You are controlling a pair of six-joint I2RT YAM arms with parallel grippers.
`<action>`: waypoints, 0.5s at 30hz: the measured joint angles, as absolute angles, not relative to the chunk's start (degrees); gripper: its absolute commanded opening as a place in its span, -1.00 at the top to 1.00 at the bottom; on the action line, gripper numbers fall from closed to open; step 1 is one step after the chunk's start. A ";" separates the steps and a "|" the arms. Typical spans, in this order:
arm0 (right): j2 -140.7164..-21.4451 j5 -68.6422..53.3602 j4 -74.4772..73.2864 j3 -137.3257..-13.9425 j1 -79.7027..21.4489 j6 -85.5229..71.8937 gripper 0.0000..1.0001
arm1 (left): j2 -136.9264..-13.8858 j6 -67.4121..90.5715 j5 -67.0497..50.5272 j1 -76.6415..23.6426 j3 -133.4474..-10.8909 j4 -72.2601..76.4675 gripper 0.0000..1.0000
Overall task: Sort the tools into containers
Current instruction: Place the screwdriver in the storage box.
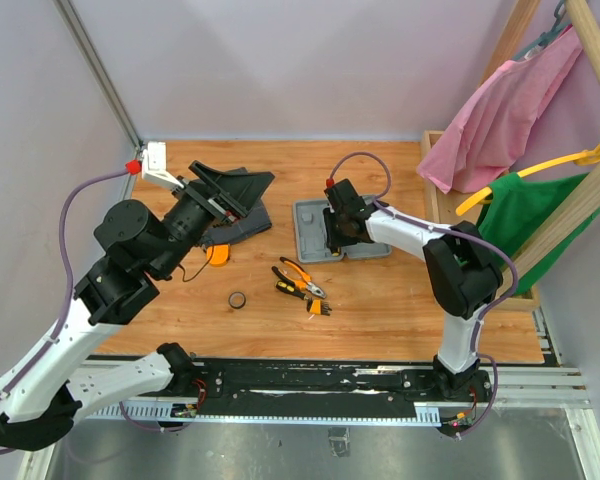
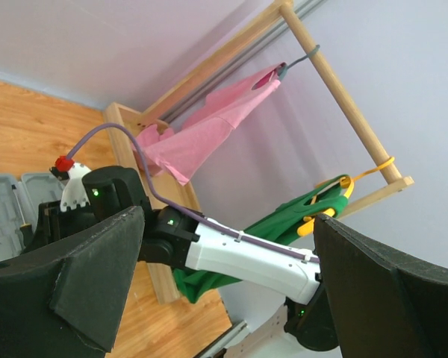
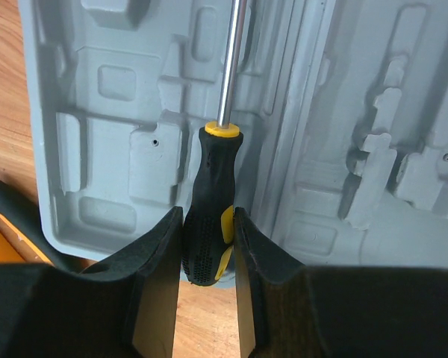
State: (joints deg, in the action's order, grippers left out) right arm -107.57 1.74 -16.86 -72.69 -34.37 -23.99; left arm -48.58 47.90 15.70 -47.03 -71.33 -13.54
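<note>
Matt plastic case (image 3: 112, 156), screwdriver (image 3: 222, 131) with shiny metal shaft, wooden table (image 3: 0, 89)

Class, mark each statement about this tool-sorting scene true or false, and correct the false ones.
1. The right gripper grips a black-and-yellow screwdriver by its handle. True.
2. The left gripper is shut on the pliers. False: it is open and empty, and the pliers lie on the table.
3. The grey case lies open, its moulded insides showing. True.
4. The black tape ring sits inside the grey case. False: it lies on the table, apart from the case.
</note>
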 measured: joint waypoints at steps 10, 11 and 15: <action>-108.03 2.85 -17.47 -72.71 -34.37 -23.97 0.33 | -47.55 48.34 15.31 -47.03 -70.41 -12.21 -0.99; -108.03 3.25 -17.69 -72.71 -34.37 -23.94 0.30 | -47.55 48.34 15.22 -47.03 -70.41 -12.10 -0.99; -107.96 4.93 -18.37 -72.71 -34.37 -23.70 0.21 | -47.55 48.34 14.85 -47.03 -70.26 -11.57 -0.99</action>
State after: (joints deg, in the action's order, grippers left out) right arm -107.96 4.93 -18.37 -72.71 -34.37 -23.70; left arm -47.55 48.34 14.85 -47.03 -70.26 -11.57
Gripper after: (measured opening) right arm 0.374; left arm 0.993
